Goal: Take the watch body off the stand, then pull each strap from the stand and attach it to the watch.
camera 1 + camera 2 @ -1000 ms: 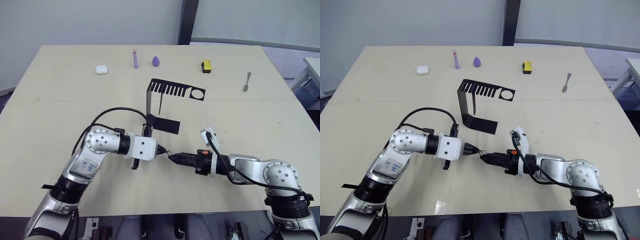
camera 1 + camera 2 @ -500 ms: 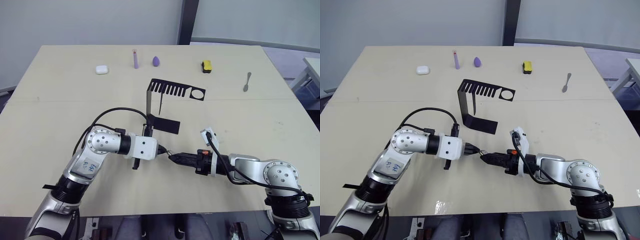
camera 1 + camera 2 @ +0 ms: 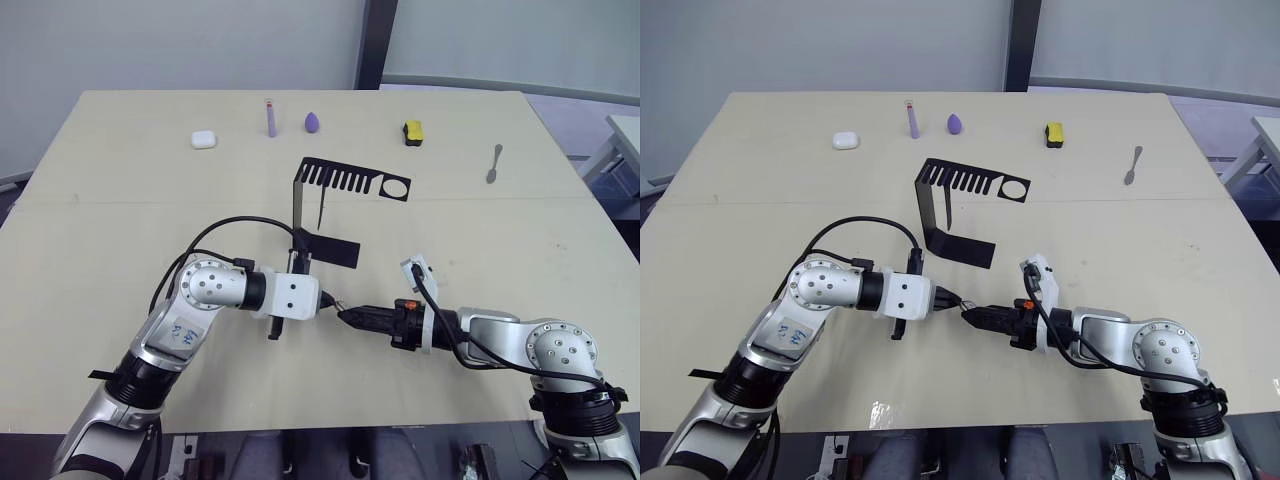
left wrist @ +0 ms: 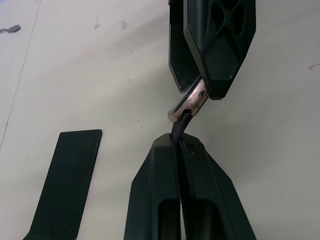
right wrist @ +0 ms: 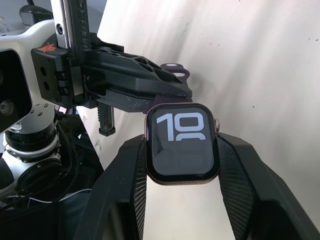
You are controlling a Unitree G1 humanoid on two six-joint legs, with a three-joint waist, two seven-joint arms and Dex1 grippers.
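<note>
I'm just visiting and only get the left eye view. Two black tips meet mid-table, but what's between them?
Observer: The right wrist view shows the right gripper clamping the watch body by its two sides.
Operator: And the other tip?
Observer: In the left wrist view the left gripper is shut on a dark strap, whose end meets the watch's edge.
Operator: Is the watch on?
Observer: Its screen shows a white "10".
</note>
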